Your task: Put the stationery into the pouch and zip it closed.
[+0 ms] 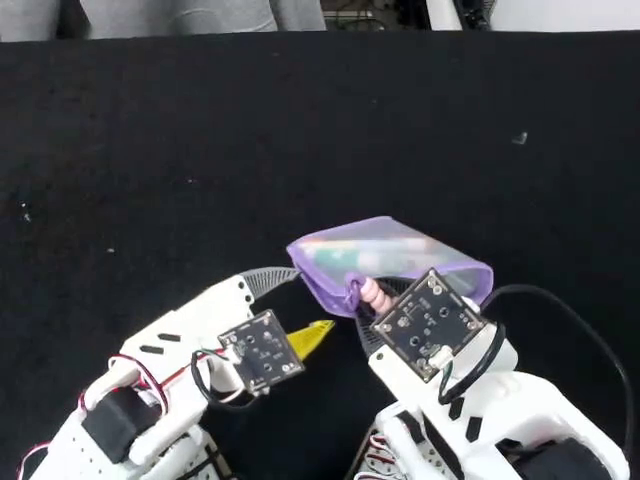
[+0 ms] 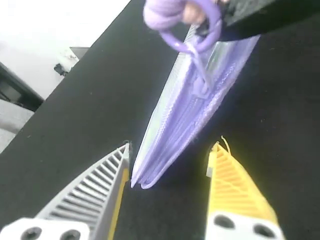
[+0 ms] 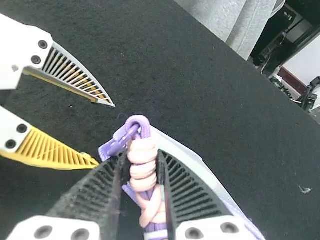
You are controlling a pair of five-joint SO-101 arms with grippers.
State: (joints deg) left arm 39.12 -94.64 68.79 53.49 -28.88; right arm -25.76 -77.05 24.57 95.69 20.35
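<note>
Black cloth-covered table (image 1: 150,150), with a grey curtain (image 3: 240,20) behind it in the right wrist view.

The purple pouch (image 1: 400,255) (image 2: 185,115) (image 3: 200,165) was held up off the cloth, right in front of both grippers. It hung from the right gripper. The walls were see-through, and greenish and white stationery (image 1: 340,258) showed inside. Could not tell how far the zip was run.

A pink coiled charm (image 1: 375,293) (image 3: 142,165) hung off the zip pull on a purple ring (image 2: 200,35) (image 3: 137,125). The ring sat just past the right fingertips.

The right gripper (image 1: 372,300) (image 3: 141,155) had black ribbed fingers clamped on the charm. The coil was squeezed between both pads and the pouch edge ran out ahead of the tips.

The left gripper (image 1: 305,300) (image 2: 171,150) (image 3: 104,134) had one grey finger and one yellow, spread wide apart and holding nothing. The pouch's near corner sat in the gap between them, closer to the grey finger (image 2: 107,175) than to the yellow finger (image 2: 232,185). Could not tell whether it touched either. From the left gripper, the right gripper was straight ahead, at the pouch's far end. From the right gripper, the left tips were off to one side, near the ring but apart from it.

The white arm bodies sat side by side at the near table edge, behind the grippers.
</note>
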